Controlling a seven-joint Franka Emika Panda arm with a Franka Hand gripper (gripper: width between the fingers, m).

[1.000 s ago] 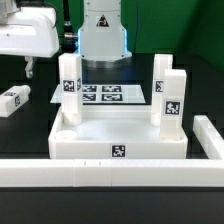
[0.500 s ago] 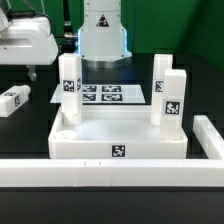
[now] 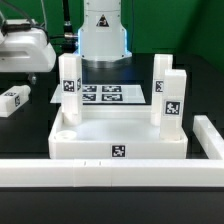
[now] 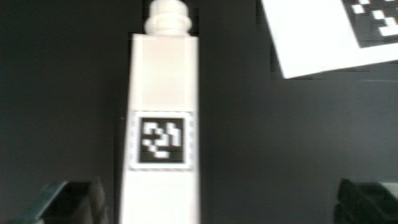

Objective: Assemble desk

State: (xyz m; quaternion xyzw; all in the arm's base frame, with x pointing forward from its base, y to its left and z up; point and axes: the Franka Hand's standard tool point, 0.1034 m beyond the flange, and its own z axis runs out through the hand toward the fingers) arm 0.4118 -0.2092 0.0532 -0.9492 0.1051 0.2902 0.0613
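Leg (image 4: 162, 120) peg end in wrist and exterior views

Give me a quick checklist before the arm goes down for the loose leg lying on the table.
1. Gripper open: ok, fingers spread wide.
2. Loose leg between the fingers: ok, though nearer one finger in the wrist view.
3. Leg free of neighbours: ok, the marker board corner lies apart from it.
4. Gripper empty: ok.
5. Three legs standing in the tabletop: ok; how firmly seated, cannot tell.
6. Fourth socket free: ok.
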